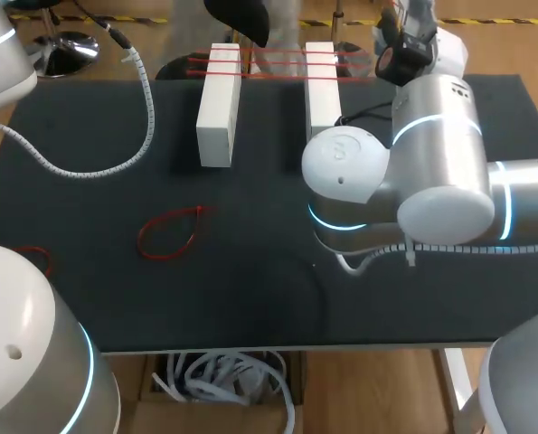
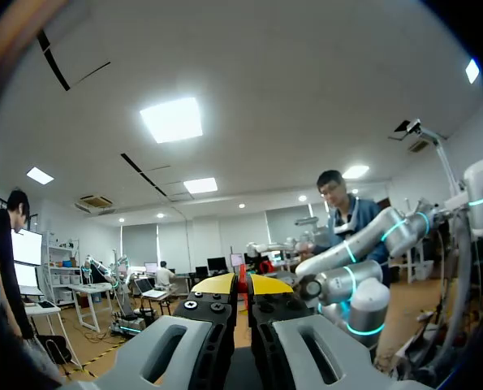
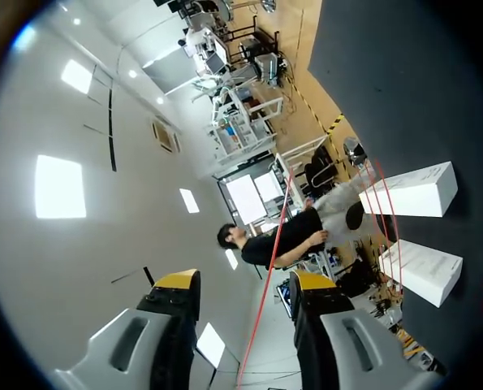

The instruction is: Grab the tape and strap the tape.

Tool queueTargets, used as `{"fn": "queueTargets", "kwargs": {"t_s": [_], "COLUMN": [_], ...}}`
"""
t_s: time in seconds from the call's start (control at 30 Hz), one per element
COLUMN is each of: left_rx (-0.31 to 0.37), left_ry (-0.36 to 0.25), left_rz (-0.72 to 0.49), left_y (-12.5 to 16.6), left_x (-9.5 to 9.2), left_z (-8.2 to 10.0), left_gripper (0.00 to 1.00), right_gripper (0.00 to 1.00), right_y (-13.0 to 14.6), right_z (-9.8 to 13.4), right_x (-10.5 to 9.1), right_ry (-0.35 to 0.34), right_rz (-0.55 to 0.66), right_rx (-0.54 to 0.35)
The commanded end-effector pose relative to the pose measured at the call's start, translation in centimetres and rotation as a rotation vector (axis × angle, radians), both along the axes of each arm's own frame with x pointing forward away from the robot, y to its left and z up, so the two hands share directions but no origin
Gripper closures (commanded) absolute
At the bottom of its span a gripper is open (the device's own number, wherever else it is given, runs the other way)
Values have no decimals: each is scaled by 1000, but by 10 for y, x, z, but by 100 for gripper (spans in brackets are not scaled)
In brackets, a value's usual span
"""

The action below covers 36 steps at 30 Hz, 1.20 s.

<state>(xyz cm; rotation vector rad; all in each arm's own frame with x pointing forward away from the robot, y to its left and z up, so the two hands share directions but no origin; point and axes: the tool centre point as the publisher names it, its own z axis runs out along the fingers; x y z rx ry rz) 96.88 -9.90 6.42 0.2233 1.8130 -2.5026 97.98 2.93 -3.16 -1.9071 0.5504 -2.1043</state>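
Two white blocks (image 1: 219, 104) (image 1: 321, 90) stand side by side at the back of the black table (image 1: 250, 289). Red tape lines (image 1: 273, 63) stretch across their far ends toward my right wrist (image 1: 402, 56). In the right wrist view my right gripper (image 3: 245, 284) is open, and one thin red tape (image 3: 265, 268) runs up through the gap between its fingers. My left gripper (image 2: 241, 283) is raised off the table, shut, with a red sliver of tape pinched between its yellow tips. A loose red tape loop (image 1: 171, 231) lies on the table's left half.
Another red tape (image 1: 35, 258) lies at the left edge beside my left arm (image 1: 24, 353). A white spiral-wrapped cable (image 1: 115, 154) curves over the back left of the table. My right arm's bulky joints (image 1: 404, 181) sit over the table's right half.
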Motion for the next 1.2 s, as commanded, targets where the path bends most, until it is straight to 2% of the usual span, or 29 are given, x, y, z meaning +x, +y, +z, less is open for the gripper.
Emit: {"fn": "queueTargets", "kwargs": {"t_s": [0.03,0.8,1.2], "left_rx": [1,1,1], "left_ry": [-1,-1,-1], "left_rz": [-3,-3,-3], "left_y": [1,1,1], "left_x": [0,0,0], "left_z": [0,0,0], "left_gripper": [100,100,100], "right_gripper": [54,56,64], "right_y": [1,-8,-9], "right_z": [2,2,1], "right_x": [0,-6,-9], "right_ry": [7,10,15], "right_rz": [-7,-32,-27], "right_rx": [0,-1,2]}}
